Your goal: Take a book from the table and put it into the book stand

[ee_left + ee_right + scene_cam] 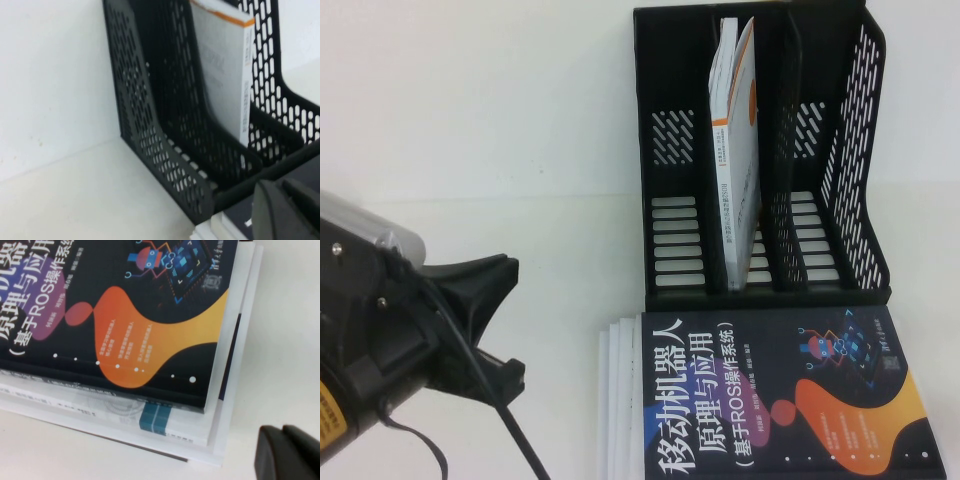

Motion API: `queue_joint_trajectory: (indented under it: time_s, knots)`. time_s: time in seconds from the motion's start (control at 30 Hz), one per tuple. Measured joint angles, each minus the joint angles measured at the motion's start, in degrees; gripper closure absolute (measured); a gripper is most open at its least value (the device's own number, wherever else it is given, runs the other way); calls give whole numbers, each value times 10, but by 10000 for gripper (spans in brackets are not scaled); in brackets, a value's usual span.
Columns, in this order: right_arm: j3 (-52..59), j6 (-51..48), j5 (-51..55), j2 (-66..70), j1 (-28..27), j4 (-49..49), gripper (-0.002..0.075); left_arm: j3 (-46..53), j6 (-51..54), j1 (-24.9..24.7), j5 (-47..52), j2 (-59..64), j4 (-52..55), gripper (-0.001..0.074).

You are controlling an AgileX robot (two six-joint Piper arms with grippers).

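Beside book stack (770, 400), left gripper (495, 320) nearly closed, hovering; right gripper (287, 452) over stack corner.

Left tool (492, 325) nearly closed beside book stack (760, 400)

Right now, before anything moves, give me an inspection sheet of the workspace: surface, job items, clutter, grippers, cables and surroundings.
Surface: white table, bare to the left of the books.
Job's things: black book stand at the back with three slots; one white book stands leaning in the middle slot, outer slots empty. Stack of books lies flat in front of the stand, dark-covered one on top.
Clutter: nothing seen.
Grippers: left gripper nearly closed, holding nothing, left of the stack. Right gripper only partly seen, beside the stack's corner.
Cables: black cable along the left arm.
Surroundings: plain white wall.
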Motion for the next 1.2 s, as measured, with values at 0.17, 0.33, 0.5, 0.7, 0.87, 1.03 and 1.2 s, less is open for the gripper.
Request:
queue_joint_trajectory:
  time_s: [0.17, 0.33, 0.5, 0.7, 0.87, 1.03, 1.2]
  knots:
    - [0, 0, 0, 0, 0, 0, 729, 0, 0, 0, 13, 0, 12, 734]
    - [0, 0, 1, 0, 0, 0, 729, 22, 13, 17, 24, -44, 83, 735]
    - [0, 0, 4, 0, 0, 0, 729, 79, -53, 103, 3, -138, 96, 736]
    - [0, 0, 5, 0, 0, 0, 729, 164, -165, 202, 8, -302, 94, 736]
    - [0, 0, 5, 0, 0, 0, 729, 227, -192, 269, 11, -427, 94, 736]
    - [0, 0, 5, 0, 0, 0, 729, 279, -259, 327, 33, -496, 92, 736]
    - [0, 0, 5, 0, 0, 0, 729, 327, -306, 347, 26, -503, 92, 736]
